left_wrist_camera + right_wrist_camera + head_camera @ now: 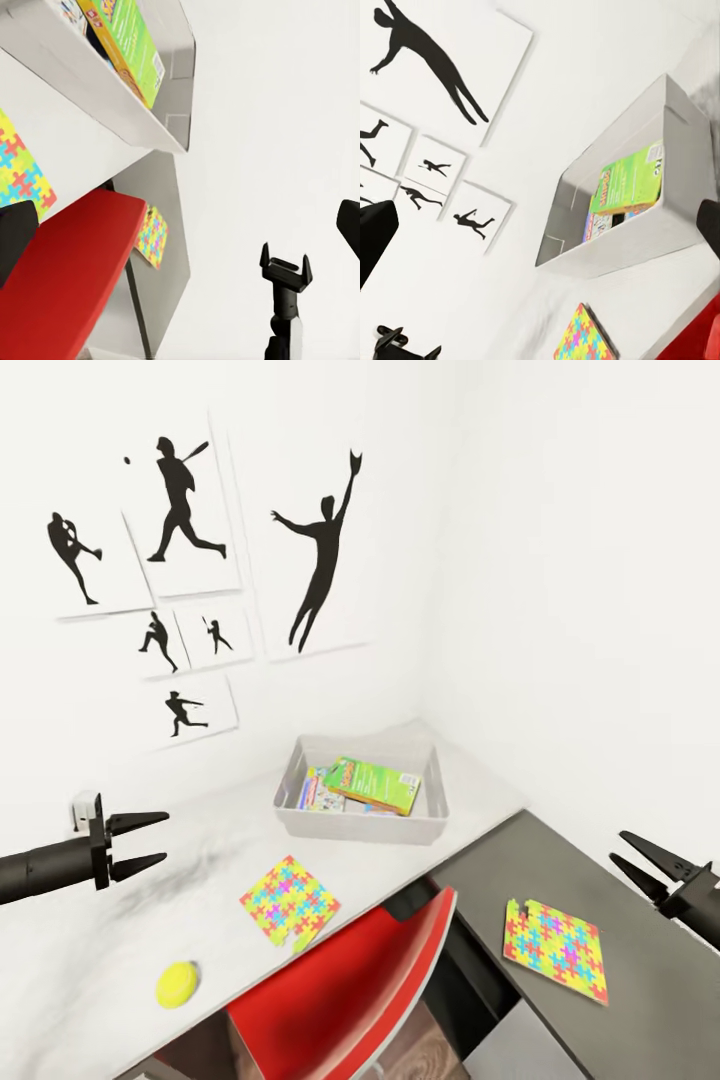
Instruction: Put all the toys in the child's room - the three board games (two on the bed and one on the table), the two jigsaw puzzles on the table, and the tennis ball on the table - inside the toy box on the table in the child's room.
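Observation:
The toy box [360, 826] stands at the back of the pale table [100, 930], near the corner. Inside it a green-edged board game [376, 783] lies tilted over other flat boxes [317, 790]. One jigsaw puzzle [290, 901] rests at the pale top's front edge, another [556, 949] on the lower dark section. The tennis ball [178, 983] sits near the front left. My left gripper [163, 837] hovers open and empty, left of the box. My right gripper [618, 847] is open and empty over the dark section. The right wrist view looks at the box [622, 244] and the green game [627, 180].
A red chair [345, 990] is pushed under the table between the two puzzles. White walls close the corner behind the box, with silhouette posters [180, 510] on the left wall. A small white socket block [84, 807] sits on the wall by my left gripper.

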`<state>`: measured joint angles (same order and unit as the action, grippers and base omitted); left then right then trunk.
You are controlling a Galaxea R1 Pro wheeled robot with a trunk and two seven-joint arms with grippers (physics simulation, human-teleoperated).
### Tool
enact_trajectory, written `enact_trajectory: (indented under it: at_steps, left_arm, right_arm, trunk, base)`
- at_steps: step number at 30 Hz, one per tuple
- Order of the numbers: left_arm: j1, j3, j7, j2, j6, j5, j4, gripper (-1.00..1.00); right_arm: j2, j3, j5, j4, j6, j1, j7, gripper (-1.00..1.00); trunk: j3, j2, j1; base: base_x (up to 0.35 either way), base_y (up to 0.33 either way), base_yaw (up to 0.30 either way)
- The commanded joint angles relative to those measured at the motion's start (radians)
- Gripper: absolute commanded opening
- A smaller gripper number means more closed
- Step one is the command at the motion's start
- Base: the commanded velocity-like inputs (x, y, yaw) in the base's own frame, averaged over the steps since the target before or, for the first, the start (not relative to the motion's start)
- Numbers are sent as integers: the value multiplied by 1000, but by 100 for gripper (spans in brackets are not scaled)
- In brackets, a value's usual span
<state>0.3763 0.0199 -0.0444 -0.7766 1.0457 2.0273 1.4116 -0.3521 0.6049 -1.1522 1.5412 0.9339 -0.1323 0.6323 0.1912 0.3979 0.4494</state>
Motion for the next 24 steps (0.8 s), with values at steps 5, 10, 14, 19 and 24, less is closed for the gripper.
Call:
enact_trajectory:
  at_steps: [5,10,14,19,24]
  left_arm:
    - [1,2,-5,-1,1,6,1,100]
    - [1,2,-5,-1,1,9,1,100]
    - [1,2,-5,-1,1,8,1,100]
    - [1,2,-5,-1,1,7,1,100]
    - [0,2,-5,-1,1,8,1,100]
  right_arm:
    - [0,15,3,-2,8,-1,2,100]
    - [1,17,0,5,12,-1,0,100]
    - [2,13,-3,9,15,-1,-1,100]
    - [1,12,-6,10,18,-1,-2,100]
    - [1,12,-7,9,19,-1,-2,100]
  trunk:
    - [0,2,1]
    - [0,2,1]
    - [0,2,1]
    - [0,2,1]
    - [0,2,1]
  base:
    - [0,0,-192]
    - [0,0,-41]
    - [0,0,-8]
    - [0,0,-88]
    - [0,0,-235]
